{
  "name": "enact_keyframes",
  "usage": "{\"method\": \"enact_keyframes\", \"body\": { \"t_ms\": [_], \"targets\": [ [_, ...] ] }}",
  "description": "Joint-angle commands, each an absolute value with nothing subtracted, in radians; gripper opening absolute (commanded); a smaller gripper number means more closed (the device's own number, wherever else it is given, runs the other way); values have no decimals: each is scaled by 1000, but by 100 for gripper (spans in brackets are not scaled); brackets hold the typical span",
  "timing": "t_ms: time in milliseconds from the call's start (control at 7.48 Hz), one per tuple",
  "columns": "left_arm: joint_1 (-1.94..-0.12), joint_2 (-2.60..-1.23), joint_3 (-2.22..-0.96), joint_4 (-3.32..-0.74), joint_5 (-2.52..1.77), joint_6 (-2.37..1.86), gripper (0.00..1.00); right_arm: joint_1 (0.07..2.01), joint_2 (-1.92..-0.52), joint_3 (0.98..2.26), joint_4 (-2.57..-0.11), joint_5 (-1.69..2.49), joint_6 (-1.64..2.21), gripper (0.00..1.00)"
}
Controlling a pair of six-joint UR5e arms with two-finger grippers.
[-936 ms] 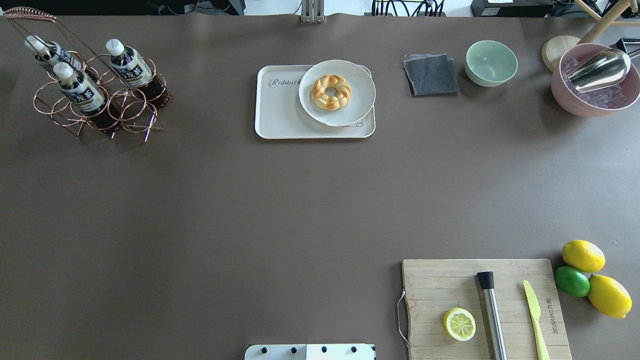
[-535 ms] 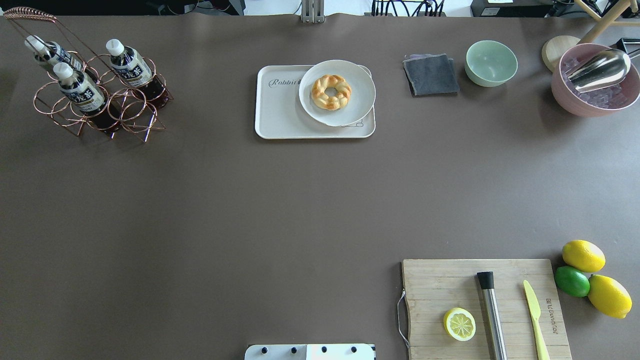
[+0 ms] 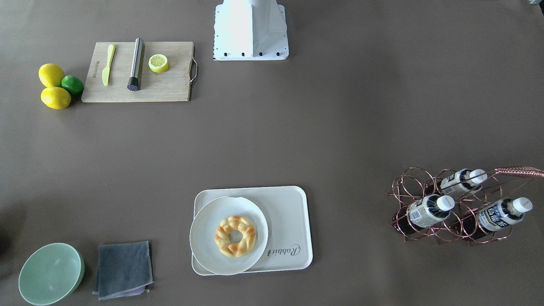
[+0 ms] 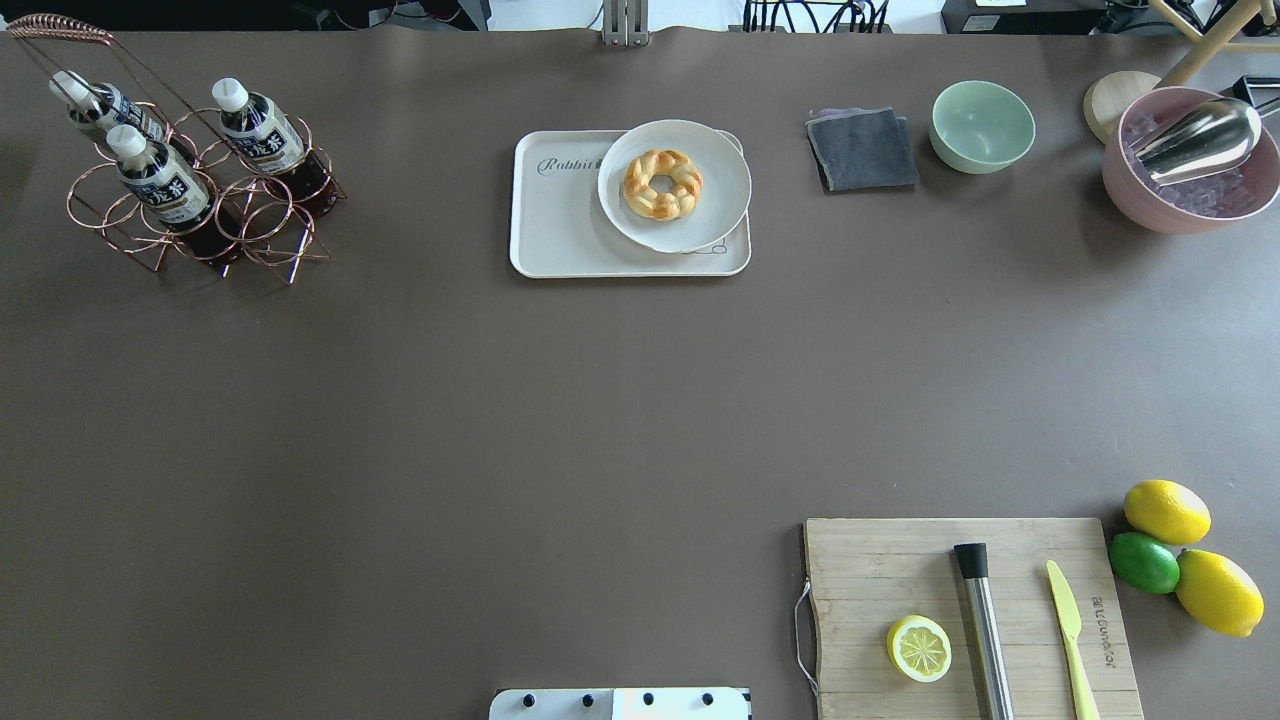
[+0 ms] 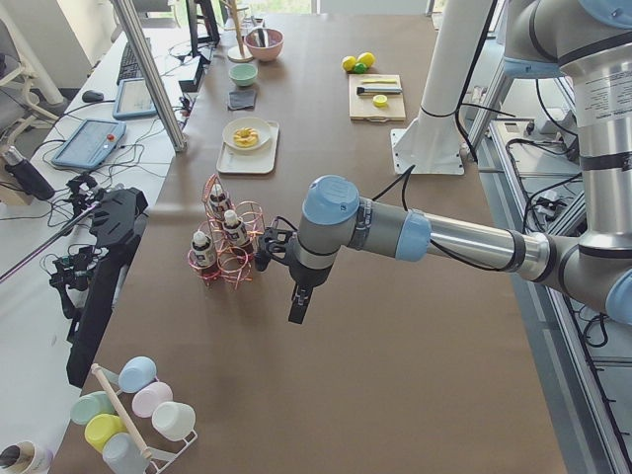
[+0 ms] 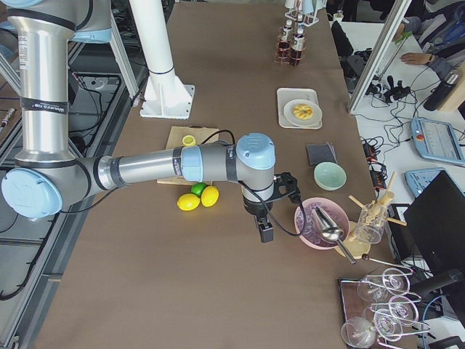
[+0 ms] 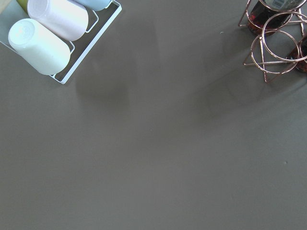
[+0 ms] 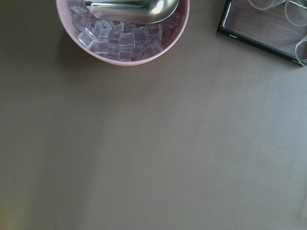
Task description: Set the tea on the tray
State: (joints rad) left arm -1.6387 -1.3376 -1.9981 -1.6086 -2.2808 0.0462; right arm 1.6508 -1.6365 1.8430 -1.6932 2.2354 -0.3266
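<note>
Three tea bottles (image 4: 160, 180) with white caps stand tilted in a copper wire rack (image 4: 255, 235) at the far left; they also show in the front view (image 3: 427, 211). The cream tray (image 4: 560, 235) lies at the far centre, its left part bare, and also shows in the front view (image 3: 291, 204). My left gripper (image 5: 297, 306) hangs over the table just beside the rack, apart from it. My right gripper (image 6: 265, 231) hangs near the pink bowl. Both show only in the side views, so I cannot tell whether they are open or shut.
A round white plate (image 4: 675, 185) with a braided bread ring covers the tray's right part. A grey cloth (image 4: 862, 150), green bowl (image 4: 982, 125) and pink ice bowl (image 4: 1190, 170) stand to the right. Cutting board (image 4: 900, 570) and citrus (image 4: 1165, 510) lie near right. Cup rack (image 7: 53, 38).
</note>
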Motion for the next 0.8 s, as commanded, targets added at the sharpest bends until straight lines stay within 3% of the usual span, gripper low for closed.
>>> {"method": "enact_keyframes", "body": {
  "t_ms": [0,669],
  "targets": [
    [-1637,-1338,-1997,-1612,-2280,48,97,1651,-1644,1838,-1694,2238,-328,100],
    [-1588,-1365,-2012,-1660,-2281,26,97,1648,-1664,1835,-1694,2261,-327,100]
  ]
}}
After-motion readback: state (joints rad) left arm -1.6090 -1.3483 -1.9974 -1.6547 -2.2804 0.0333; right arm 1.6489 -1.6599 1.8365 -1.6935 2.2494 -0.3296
